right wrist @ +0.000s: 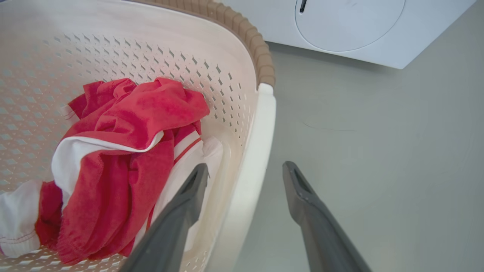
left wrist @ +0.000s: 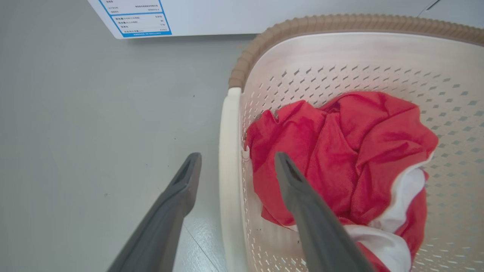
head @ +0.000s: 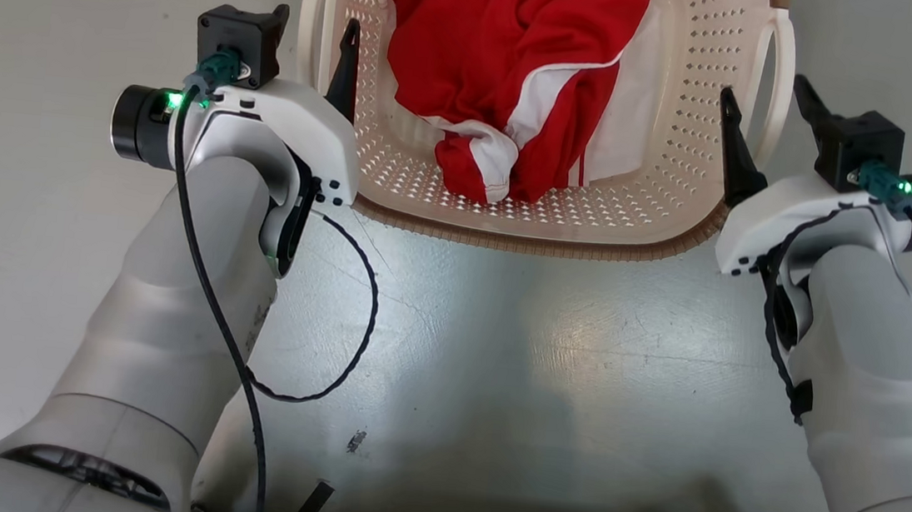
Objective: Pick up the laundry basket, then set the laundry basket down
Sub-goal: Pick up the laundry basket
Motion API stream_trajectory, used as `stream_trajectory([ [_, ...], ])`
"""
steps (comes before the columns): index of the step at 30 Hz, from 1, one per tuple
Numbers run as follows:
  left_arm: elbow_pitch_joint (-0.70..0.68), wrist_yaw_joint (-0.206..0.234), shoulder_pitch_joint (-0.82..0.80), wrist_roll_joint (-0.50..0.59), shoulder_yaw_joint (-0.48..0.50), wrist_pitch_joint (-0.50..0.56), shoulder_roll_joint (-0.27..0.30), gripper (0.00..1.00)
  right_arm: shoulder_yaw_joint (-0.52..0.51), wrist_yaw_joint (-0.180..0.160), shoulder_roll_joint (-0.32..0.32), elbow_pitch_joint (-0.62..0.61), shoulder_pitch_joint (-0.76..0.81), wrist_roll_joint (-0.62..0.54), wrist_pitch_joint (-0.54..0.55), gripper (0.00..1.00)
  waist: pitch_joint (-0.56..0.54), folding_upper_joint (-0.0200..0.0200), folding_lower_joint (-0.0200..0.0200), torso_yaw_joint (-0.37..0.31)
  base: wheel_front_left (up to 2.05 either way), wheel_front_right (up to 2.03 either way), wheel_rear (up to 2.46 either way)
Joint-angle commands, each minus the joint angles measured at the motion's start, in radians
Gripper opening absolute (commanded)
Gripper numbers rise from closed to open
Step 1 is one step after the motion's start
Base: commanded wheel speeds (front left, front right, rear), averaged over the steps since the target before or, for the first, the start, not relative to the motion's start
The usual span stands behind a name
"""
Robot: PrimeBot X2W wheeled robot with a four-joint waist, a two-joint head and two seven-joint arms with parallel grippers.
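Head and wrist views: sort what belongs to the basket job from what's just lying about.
Job: laundry basket, left gripper, right gripper, both open.
Lying about: red-and-white garment in the basket, washing machine, dark scrap on the floor.

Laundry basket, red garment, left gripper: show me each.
laundry basket [head: 541, 243]: head view, brown near rim.
red garment [head: 486, 33]: head view, middle of cloth.
left gripper [left wrist: 238, 158]: left wrist view, midway between fingertips.
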Motion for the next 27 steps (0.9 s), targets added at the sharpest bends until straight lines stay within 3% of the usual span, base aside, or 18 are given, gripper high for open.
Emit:
stream_trajectory([
  [1, -0.003, -0.002, 0.005, 0.007, 0.019, -0.006, 0.024, 1.00, 0.018, 0.006, 0.024, -0.016, 0.019, 0.007, -0.011, 1.00, 0.005, 0.0000, 0.0000, -0.001, 0.00, 0.00, 0.00],
  [27, 0.078, -0.009, -0.075, 0.024, 0.013, -0.006, 0.025, 1.00, 0.075, 0.006, 0.027, 0.006, -0.040, 0.077, -0.011, 1.00, 0.060, 0.0000, 0.0000, -0.014, 0.00, 0.00, 0.00],
])
